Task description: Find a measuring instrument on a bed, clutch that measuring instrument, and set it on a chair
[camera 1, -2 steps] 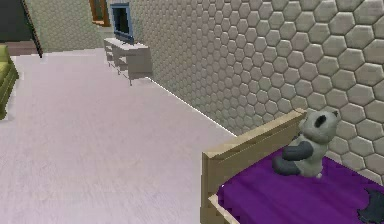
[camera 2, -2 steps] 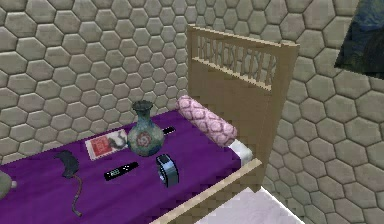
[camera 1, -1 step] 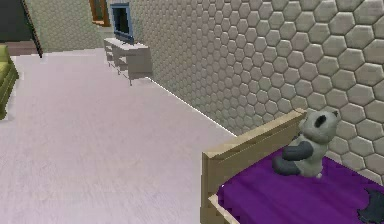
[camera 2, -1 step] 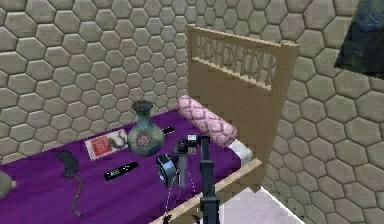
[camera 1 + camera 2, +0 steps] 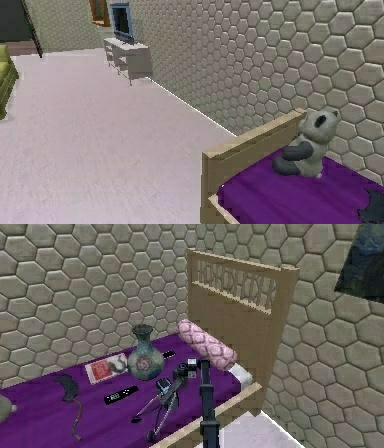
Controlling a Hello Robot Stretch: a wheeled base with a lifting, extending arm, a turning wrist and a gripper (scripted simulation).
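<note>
Two fingers point(image 5: 163, 404) at purple bed point(image 5: 35, 392) | spread: cannot tell | load: cannot tell

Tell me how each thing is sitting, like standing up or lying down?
Vase: upright on the bed.
Red-and-white flat thing: lying flat.
Pink pillow: lying beside the headboard.
Plush bear: sitting upright on the bed.
Gripper: cannot tell whether it holds anything.

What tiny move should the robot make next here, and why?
Probably ease the gripper leftward in the arm side view toward the small dark flat thing on the purple bed, since it lies closest to the fingers; whether that is the measuring instrument I cannot tell.
</note>
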